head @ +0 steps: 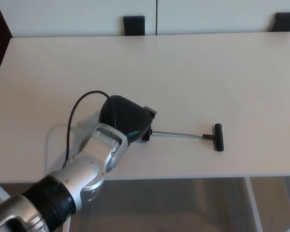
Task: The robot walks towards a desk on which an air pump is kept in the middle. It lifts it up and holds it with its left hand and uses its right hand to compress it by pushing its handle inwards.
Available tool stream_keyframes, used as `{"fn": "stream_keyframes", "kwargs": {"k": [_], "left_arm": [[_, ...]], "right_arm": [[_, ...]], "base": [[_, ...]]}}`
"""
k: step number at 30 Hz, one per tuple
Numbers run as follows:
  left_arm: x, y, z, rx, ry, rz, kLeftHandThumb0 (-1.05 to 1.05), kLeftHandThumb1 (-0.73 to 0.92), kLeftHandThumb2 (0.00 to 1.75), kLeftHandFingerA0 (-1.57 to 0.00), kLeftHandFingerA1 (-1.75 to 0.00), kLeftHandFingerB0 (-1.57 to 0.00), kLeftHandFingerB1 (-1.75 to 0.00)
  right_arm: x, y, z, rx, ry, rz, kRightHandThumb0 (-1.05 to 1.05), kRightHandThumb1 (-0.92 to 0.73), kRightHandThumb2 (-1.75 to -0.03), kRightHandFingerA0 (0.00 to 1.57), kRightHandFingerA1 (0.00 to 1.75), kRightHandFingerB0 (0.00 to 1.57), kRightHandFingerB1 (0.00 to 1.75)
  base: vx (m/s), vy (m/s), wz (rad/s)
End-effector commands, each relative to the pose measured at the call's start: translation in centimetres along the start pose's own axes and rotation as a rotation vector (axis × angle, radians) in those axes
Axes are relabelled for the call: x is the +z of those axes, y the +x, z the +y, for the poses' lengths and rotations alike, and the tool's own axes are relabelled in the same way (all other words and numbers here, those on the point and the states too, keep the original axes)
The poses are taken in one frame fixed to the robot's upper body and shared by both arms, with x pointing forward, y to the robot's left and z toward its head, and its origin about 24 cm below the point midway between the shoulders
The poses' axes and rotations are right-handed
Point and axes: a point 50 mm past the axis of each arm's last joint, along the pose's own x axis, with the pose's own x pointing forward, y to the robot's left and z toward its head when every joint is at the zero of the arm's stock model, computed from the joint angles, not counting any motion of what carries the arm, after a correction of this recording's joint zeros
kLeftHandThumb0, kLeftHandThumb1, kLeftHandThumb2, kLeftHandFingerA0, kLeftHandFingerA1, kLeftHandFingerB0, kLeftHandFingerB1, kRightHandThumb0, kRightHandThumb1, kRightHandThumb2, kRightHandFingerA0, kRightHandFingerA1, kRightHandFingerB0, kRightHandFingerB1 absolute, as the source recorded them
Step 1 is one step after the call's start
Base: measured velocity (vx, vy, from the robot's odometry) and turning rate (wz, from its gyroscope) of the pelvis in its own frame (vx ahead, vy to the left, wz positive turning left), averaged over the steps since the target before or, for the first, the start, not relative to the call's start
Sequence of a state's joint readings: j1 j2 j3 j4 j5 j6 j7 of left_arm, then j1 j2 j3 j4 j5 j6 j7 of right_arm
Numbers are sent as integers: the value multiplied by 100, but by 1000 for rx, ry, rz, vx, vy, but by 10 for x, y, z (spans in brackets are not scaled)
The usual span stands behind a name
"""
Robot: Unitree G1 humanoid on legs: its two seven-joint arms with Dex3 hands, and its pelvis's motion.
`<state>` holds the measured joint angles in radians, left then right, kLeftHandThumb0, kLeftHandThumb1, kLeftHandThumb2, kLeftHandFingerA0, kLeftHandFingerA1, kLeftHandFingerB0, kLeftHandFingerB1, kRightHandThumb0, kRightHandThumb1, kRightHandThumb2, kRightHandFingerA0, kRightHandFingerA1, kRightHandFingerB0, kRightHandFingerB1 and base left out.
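nearest the camera, the silver left forearm [87, 169] reaches up from the lower left, a black cable [75, 121] looping off its wrist. the left hand [125, 118] covers the body of the air pump [183, 134], hiding the barrel entirely; whether the fingers are actually closed around it or only draped over it cannot be told from here.

out of the hand's right side the thin metal rod [176, 134] runs across the desk [208, 72], fully drawn out, ending in the black t-shaped handle [218, 137]. rod and handle look to lie on or just above the desktop near the front edge, so the pump does not seem properly lifted yet.

the right hand does not show at all.

judging from this, the approach is done and the left hand is at the pump; the lift, the firm hold, and the push of the handle inward are all left to do.

at the far edge, two small black fittings sit on the white panels behind the desk.
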<state>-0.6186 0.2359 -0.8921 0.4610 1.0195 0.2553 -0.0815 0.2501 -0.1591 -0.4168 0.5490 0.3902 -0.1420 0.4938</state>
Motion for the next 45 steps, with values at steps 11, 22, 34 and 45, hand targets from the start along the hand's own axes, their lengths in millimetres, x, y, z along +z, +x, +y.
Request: {"fn": "stream_keyframes", "kwargs": {"k": [11, 22, 34, 45], "left_arm": [[-33, -21, -11, 52, -69, -12, -24, 63, 59, -70, -127, -73, -50], [-55, -41, 28, 206, -190, -53, -17, 72, 61, -66, -151, -67, -85], [-53, -56, 39, 215, -193, -88, -29, 68, 69, -77, -145, -76, -62], [-53, -64, 49, 248, -205, -117, -30, 65, 63, -81, -154, -78, -63]], "right_arm": [[83, -72, 61, 133, 46, -524, -69, -53, -88, 59, 59, 34, 48], [175, -111, 98, 162, -131, -1031, -77, -68, -69, 37, 39, 27, 35], [177, -47, 117, 105, -218, -894, -92, -72, -110, 11, 22, 10, 17], [159, 12, 131, 164, -163, -723, -93, -75, -114, 9, 11, 8, 10]], "base": [[0, 0, 0], [0, 0, 0], [0, 0, 0], [0, 0, 0]]}}
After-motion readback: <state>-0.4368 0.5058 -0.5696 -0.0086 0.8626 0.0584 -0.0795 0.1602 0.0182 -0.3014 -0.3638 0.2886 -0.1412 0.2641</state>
